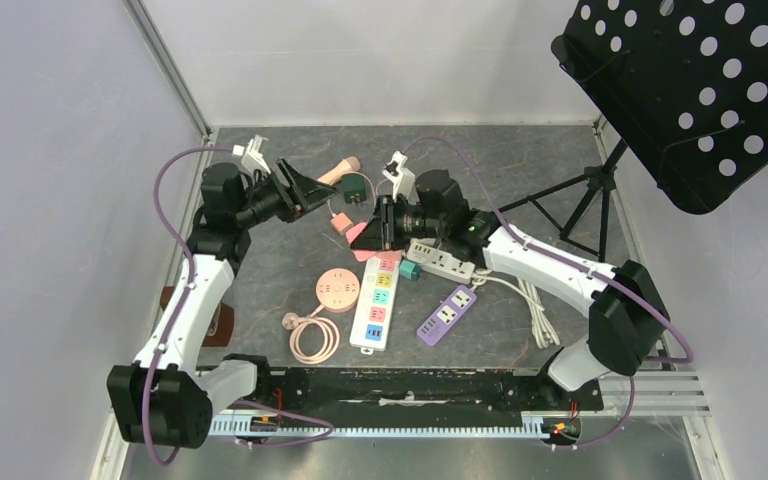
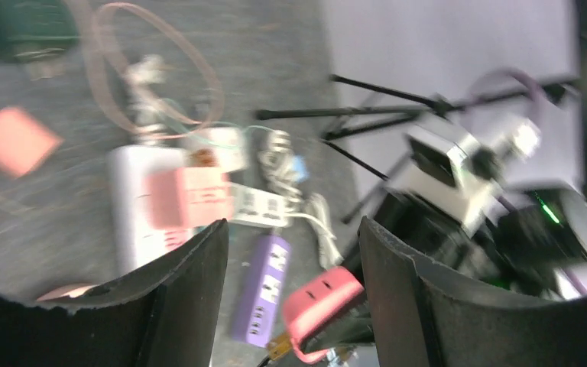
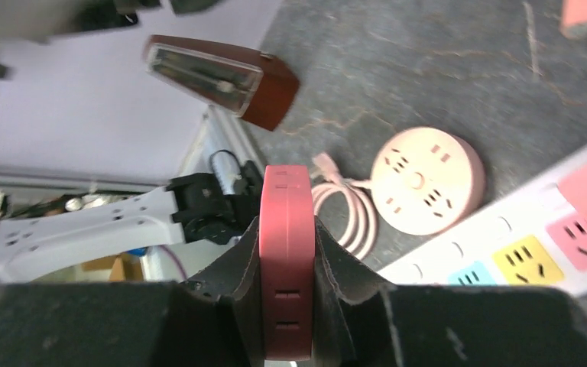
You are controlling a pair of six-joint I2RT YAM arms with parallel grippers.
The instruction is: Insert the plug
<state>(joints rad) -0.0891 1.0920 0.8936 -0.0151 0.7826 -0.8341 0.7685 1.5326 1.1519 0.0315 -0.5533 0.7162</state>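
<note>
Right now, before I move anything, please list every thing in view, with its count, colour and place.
long power strip: one, white with coloured sockets, mat centre
round socket: one, pink, left of it, cable coiled
short power strip: one, purple, right of it
second white strip: one, under the right wrist
cube: one, teal, beside that strip
box: one, green, far side
flat square: one, pink, near the box
wedge box: one, brown, left of the mat
music stand: one, black, far right
adapter: one, red, in right pincer
left pincer: open, empty
right pincer: shut on the adapter
</note>
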